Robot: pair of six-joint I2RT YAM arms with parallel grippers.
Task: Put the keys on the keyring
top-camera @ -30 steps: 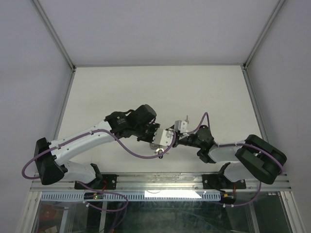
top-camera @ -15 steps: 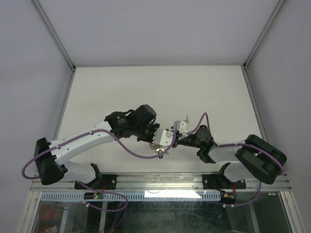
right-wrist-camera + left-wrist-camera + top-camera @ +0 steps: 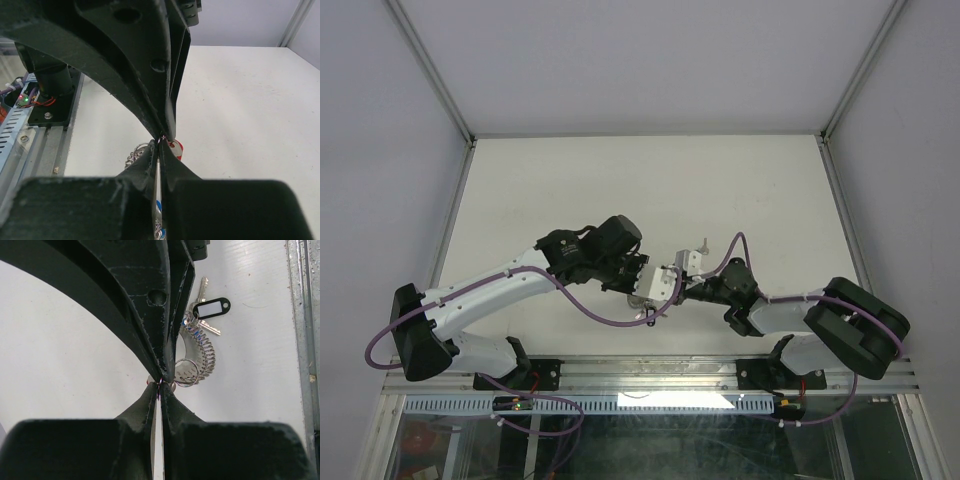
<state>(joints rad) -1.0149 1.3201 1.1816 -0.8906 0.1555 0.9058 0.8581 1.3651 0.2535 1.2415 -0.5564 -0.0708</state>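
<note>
Your left gripper is clenched at mid-frame, its tips just left of the beaded keyring. You cannot tell whether it pinches the ring. A black-tagged key lies at upper right. Your right gripper is clenched too, with a red tag and a blue tag just below its tips.

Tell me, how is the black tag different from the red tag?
The black tag has a black rim and a white middle; the red tag shows red. The black tag is in plain sight on the keyring beside a silvery key; the red tag only peeks out from behind the right gripper tips. Both are small and lie near shut fingers.
</note>
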